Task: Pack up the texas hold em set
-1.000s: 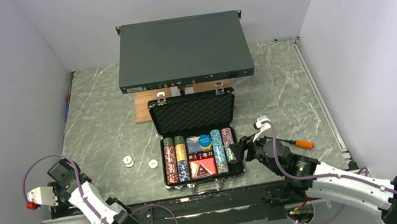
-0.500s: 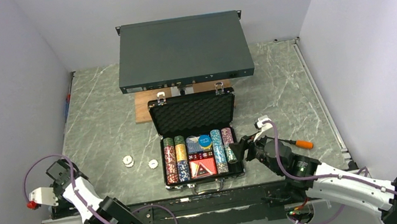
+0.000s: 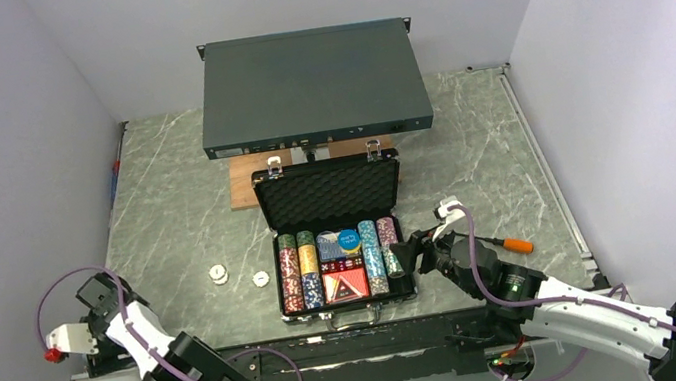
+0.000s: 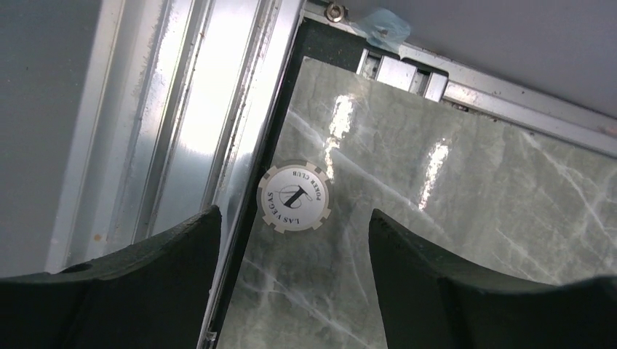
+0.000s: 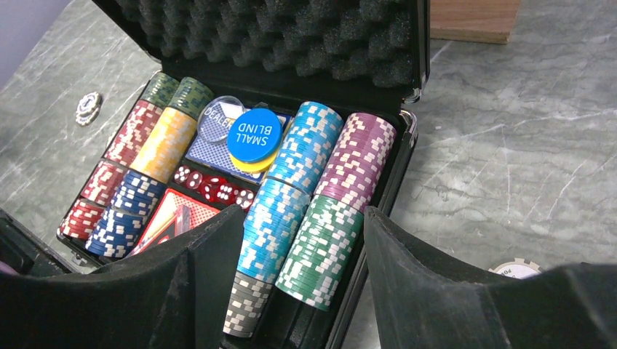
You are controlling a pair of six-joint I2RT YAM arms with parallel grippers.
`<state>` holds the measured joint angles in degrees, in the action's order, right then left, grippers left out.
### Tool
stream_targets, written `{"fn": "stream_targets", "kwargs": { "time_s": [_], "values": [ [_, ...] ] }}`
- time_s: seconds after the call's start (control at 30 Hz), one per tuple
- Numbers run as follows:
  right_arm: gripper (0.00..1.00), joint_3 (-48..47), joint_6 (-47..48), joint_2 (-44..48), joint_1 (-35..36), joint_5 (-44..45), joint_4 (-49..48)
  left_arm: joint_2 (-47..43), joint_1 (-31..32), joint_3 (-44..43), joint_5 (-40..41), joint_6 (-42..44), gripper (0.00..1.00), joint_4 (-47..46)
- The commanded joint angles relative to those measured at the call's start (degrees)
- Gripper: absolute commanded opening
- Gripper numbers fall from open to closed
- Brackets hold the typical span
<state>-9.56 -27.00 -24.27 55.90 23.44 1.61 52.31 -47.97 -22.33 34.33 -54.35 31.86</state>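
Two grippers: both stand with jaws apart, and neither holds anything.
Left gripper: spread wide above the near corner of the table, with nothing touching either finger.
Target chip: this white chip lies flat just ahead of the gap between the left fingers, at the tabletop edge against the metal rail.
Right gripper: parted and hovering over the right side of the case, with the light-blue row and the purple-green row below its gap.
Case contents: the lid is up, and the chip rows, red dice and blue disc sit inside.
Other strays: one white chip lies just outboard of the right gripper, and a few more lie well apart from both tools.
Step in hand: judged to be collecting loose chips. Closing the lid is not yet due.
Next move: advance the left gripper until the chip sits between its fingers, then descend and close. One finger hangs over the rail, so you may need to turn the wrist first.
Risk: the chip is thin and flat and may slide or slip under the rail.
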Motion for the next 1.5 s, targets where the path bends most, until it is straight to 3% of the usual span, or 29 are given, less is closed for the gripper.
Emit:
{"fn": "stream_targets", "kwargs": {
  "time_s": [0.0, 0.13, 0.4, 0.53, 0.67, 0.77, 0.83, 0.93, 1.1, 1.47],
  "values": [
    [0.64, -1.69, 0.46, 0.14, 0.05, -0.15, -2.39, -0.19, -1.60, -0.06, -0.33, -1.54, 0.74, -3.86],
    [0.64, -1.72, 0.46, 0.03, 0.10, -0.24, -2.39, 0.15, -2.69, 0.97, -1.97, -2.36, 0.71, -4.85],
    [0.64, -1.69, 0.47, -0.21, 0.13, -0.28, -2.44, 4.34, -4.17, -1.50, -3.91, -2.06, 0.90, -2.26],
    [0.64, -1.70, 0.46, -0.19, 0.08, -0.19, -2.40, 8.02, -6.45, -2.03, -7.19, -0.11, 0.91, -3.48],
    [0.64, -1.69, 0.47, -0.16, 0.09, -0.15, -2.33, 13.86, -8.53, -5.09, -10.11, 2.89, 0.86, -3.72],
    [0.64, -1.78, 0.46, -0.15, 0.10, -0.06, -2.31, 17.93, -9.00, -7.64, -10.10, 2.75, 0.71, -1.71],
    [0.64, -1.82, 0.46, -0.25, 0.07, -0.13, -2.34, 19.13, -9.07, -8.79, -9.15, 1.54, 0.67, 0.16],
    [0.64, -1.78, 0.46, -0.55, 0.04, -0.15, -2.48, 18.18, -9.03, -8.37, -8.52, 0.48, 0.67, 0.98],
    [0.64, -1.93, 0.48, -1.05, 0.13, -0.15, -2.65, 14.22, -9.05, -6.79, -8.14, 0.46, 0.75, 2.91],
    [0.64, -1.80, 0.48, -0.55, 0.15, -0.23, -2.49, 11.94, -9.07, -4.49, -9.16, 0.35, 0.67, 1.38]
  ]
}}
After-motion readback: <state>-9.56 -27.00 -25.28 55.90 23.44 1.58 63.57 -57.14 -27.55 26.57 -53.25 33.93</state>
